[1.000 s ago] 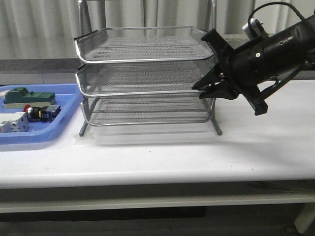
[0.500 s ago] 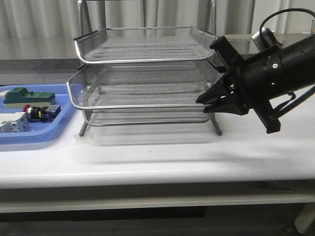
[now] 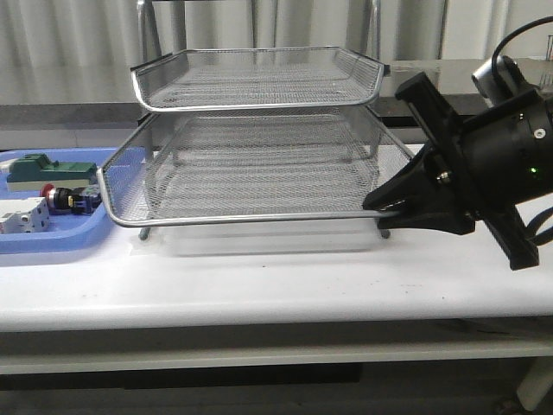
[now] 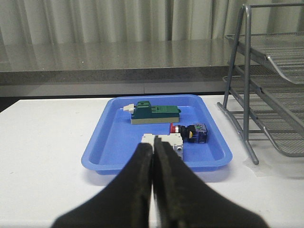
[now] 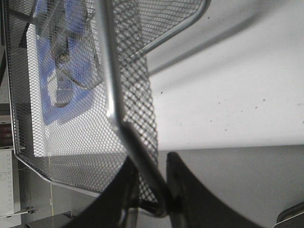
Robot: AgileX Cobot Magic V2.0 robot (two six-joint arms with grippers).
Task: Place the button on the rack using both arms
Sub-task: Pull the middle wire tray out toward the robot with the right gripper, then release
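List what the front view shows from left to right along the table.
Blue tray holding the green block, white block and button → rack, middle tier pulled out → right pincer clamped on that tier's rim.

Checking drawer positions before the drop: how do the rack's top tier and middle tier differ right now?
The top tier sits back in the rack frame; the middle tier is slid out toward the camera. The right pincer grips the middle tier's front rim; nothing touches the top tier. Both are empty silver mesh.
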